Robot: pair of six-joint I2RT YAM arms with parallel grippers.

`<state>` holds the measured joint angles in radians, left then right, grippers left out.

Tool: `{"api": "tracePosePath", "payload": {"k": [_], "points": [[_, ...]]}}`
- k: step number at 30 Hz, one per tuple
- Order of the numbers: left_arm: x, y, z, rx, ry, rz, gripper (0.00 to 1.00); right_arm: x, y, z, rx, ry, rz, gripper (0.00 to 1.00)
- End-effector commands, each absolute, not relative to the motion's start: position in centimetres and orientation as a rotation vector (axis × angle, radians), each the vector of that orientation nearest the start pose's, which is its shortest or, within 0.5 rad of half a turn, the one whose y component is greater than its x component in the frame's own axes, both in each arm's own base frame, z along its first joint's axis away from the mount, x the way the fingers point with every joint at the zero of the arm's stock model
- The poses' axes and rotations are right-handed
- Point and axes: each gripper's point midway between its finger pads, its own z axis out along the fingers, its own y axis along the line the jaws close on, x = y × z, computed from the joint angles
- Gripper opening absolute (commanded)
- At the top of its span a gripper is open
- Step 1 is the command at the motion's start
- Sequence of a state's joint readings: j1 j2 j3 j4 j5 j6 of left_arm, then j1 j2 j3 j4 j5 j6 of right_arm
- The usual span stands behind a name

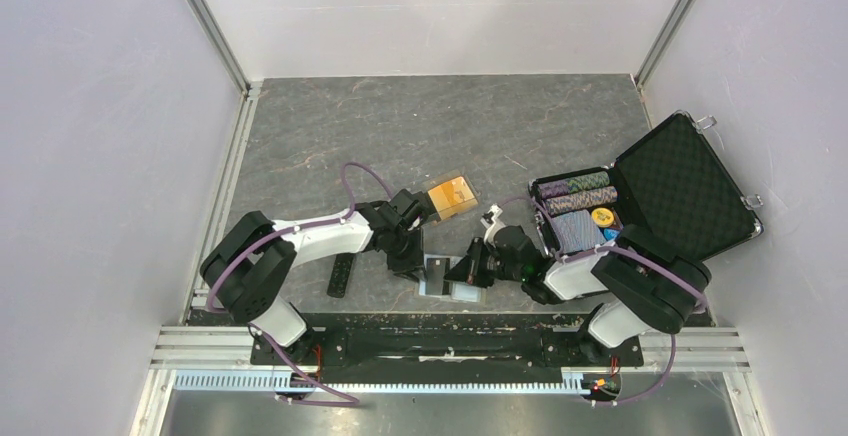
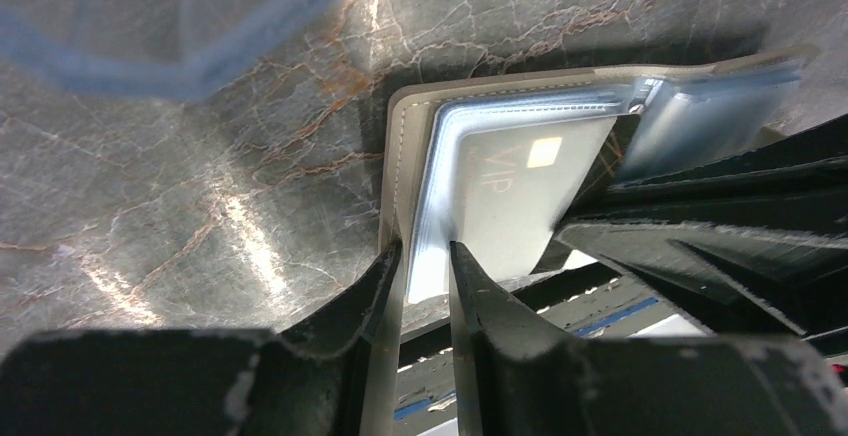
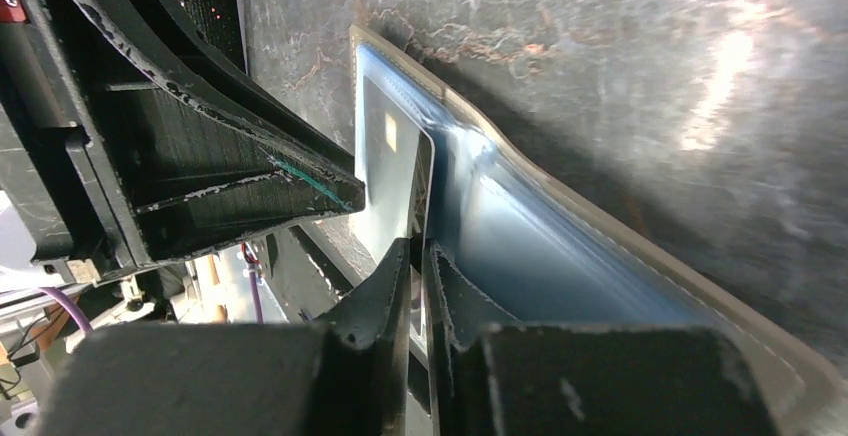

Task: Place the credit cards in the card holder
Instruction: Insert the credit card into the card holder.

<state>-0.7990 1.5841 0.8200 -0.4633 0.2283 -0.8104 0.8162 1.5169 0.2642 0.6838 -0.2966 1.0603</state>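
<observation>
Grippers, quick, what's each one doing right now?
Left gripper: closed on the grey-tan folding card holder's edge.
Right gripper: closed on the flat dark VIP credit card.

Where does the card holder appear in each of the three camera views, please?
Top external: low centre, the card holder lies between the left end effector and right end effector.
Left wrist: centre to upper right, its tan edge between the fingers.
Right wrist: a diagonal band from upper left to lower right.
Shared landmark: the chip-bearing card, visible in both wrist views; too small to tell from above.
</observation>
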Motion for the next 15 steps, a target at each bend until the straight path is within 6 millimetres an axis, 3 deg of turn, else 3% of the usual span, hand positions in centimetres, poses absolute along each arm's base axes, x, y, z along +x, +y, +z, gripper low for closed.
{"api": "tracePosePath", "payload": {"k": [1, 7, 15], "points": [[15.7, -25.7, 2.4, 0.092, 2.973, -0.597, 0.31, 15.9, 31.5, 2.8, 0.050, 2.438, 1.324, 0.12], [15.6, -26.6, 3.2, 0.048, 2.944, -0.705, 0.27, 15.6, 32.6, 3.4, 0.011, 2.429, 1.345, 0.17], [15.4, -27.3, 4.1, 0.010, 2.914, -0.800, 0.30, 15.1, 33.3, 4.6, -0.050, 2.402, 1.371, 0.38]]}}
